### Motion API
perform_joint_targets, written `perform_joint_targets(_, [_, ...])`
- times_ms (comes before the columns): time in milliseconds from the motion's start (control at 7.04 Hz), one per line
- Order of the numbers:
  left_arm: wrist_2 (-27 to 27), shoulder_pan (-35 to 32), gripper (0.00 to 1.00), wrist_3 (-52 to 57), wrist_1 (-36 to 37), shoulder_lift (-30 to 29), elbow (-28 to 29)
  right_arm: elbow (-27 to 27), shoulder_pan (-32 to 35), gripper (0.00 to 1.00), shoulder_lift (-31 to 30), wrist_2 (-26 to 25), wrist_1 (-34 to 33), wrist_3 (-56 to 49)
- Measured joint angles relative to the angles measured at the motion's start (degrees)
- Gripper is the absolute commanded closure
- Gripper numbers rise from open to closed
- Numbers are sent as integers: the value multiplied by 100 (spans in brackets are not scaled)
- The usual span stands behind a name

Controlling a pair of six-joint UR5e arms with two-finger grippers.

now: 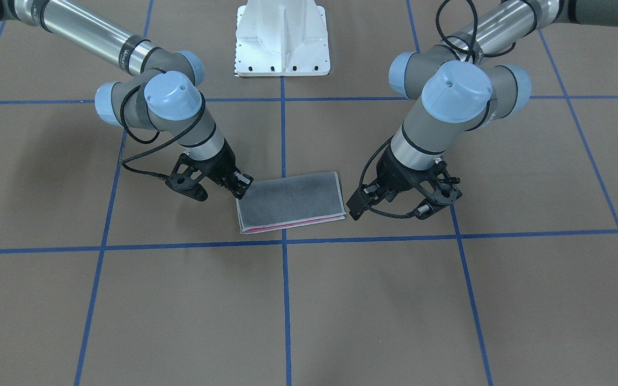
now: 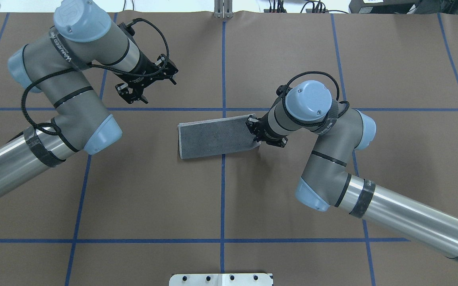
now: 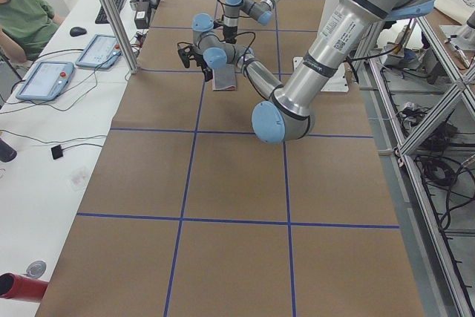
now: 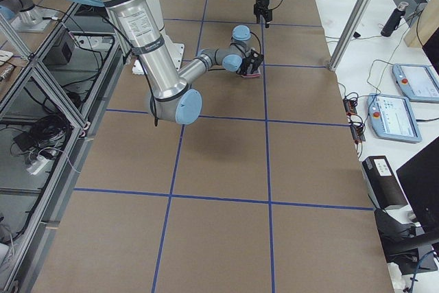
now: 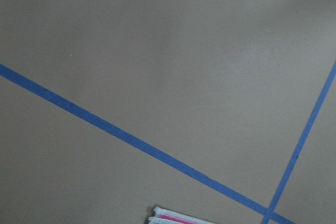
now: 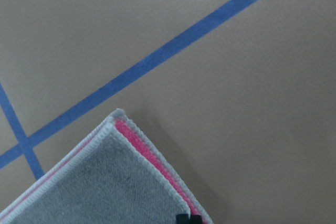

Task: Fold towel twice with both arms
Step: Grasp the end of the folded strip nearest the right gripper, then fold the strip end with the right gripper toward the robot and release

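Lying flat near the middle of the brown, matte paper-covered table [image 2: 292, 47], the small terry-cloth towel [image 2: 215, 137] is a long grey rectangle with one fold already in it. Its nap is up, the hem is pale and stitched, and, seen from over the robot's shoulders, a pink sliver of the inner face shows along the 12 o'clock long edge. At the 3 o'clock short end the black two-finger right gripper [image 1: 242, 183] looks clenched on the hem near the corner. Its wrist view shows a dark fingertip sitting on the pink seam. The black left gripper [image 2: 132, 94] hangs raised off toward 10 o'clock, fingers apart, grasping nothing and clear of the cloth.

My worry is the second fold. With only one end pinched, the two soft layers may slide and splay, or the limp cloth may drag across the smooth paper instead of turning over. A pinch that catches only the top layer would peel the first fold open. Thin blue tape lines [image 2: 222, 198] cross beneath.
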Motion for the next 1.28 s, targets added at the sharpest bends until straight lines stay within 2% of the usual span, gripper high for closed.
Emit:
perform_joint_targets(568, [-186, -237, 0, 206, 19, 37, -27, 612, -33, 100, -277, 238, -4, -38])
perform_joint_targets(1278, [-198, -261, 0, 249, 15, 58, -19, 1125, -137, 100, -604, 427, -10, -87])
